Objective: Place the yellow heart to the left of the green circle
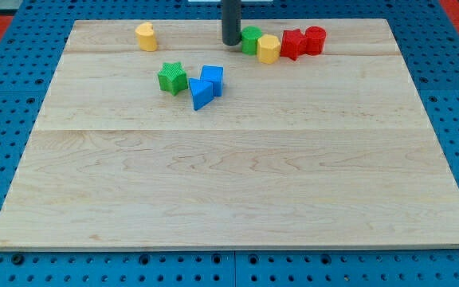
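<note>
The yellow heart [145, 36] sits near the board's top edge, left of centre. The green circle [250, 39] stands near the top edge, right of centre. My tip [230, 42] rests on the board right against the green circle's left side, well to the right of the yellow heart. A second yellow block [268, 49], roughly hexagonal, touches the green circle's lower right side.
Two red blocks [293, 44] [315, 39] sit in a row right of the second yellow block. A green star [172, 77], a blue cube [212, 78] and a blue triangle [200, 93] cluster below, between heart and circle. The wooden board [229, 199] lies on a blue pegboard.
</note>
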### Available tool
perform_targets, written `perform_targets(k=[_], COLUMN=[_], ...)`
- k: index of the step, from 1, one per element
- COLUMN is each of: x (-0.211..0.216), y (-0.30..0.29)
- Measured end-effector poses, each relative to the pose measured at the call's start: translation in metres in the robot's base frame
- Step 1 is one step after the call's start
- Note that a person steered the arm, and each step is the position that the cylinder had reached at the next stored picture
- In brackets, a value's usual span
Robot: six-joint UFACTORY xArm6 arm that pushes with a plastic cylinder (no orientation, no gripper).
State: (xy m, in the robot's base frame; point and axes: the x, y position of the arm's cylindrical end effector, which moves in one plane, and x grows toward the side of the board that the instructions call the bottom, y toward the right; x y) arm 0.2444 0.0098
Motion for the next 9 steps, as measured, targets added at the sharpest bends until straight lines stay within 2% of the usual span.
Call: perform_targets(k=[2, 3, 4, 6, 7, 8, 9], x=[0.002, 0.002, 0.02, 0.024, 0.002, -0.016, -0.007], y=[0.041, 0.003, -0.027, -0.189, -0.258, -0.206, -0.142])
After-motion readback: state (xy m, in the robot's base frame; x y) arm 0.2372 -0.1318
